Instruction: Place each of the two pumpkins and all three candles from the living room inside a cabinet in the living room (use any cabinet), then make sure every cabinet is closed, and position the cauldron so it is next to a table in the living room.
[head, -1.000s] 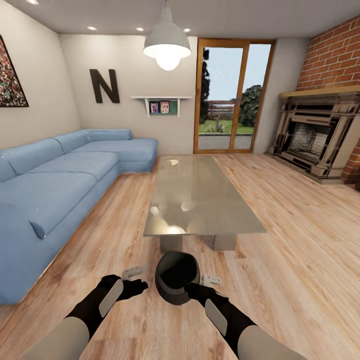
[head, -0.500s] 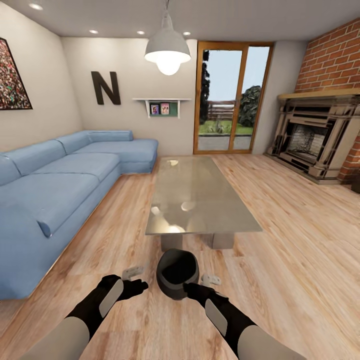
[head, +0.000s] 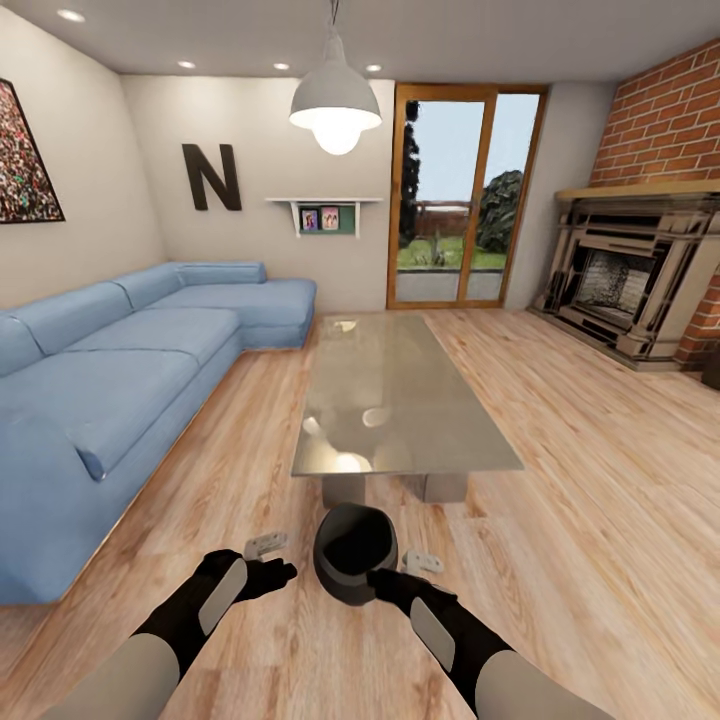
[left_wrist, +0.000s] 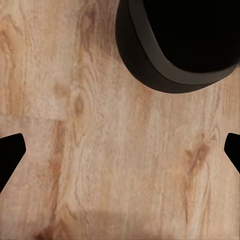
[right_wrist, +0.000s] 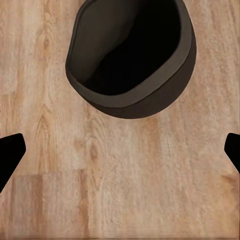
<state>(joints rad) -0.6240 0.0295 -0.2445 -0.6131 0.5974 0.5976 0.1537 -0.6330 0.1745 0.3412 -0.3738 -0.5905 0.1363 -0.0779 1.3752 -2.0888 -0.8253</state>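
Note:
The cauldron (head: 355, 552), a round black pot with a wide mouth, stands on the wooden floor just in front of the near end of the grey glass-topped table (head: 400, 400). My left gripper (head: 268, 558) hovers a little to its left and my right gripper (head: 402, 572) is close to its right side. Both are open and hold nothing. In the left wrist view the cauldron (left_wrist: 175, 45) lies beyond the left gripper (left_wrist: 120, 155), with bare floor between its fingertips (left_wrist: 10, 152). The right wrist view shows the cauldron (right_wrist: 132, 60) ahead of the right gripper (right_wrist: 120, 152).
A long blue sofa (head: 120, 380) runs along the left wall. A stone fireplace (head: 630, 280) stands against the brick wall at the right, and a glass door (head: 465, 200) is at the back. A pendant lamp (head: 335, 100) hangs above the table. Wooden floor lies open on both sides.
The whole view has shifted slightly, so the camera moved. The arms and the cauldron keep the same places relative to each other.

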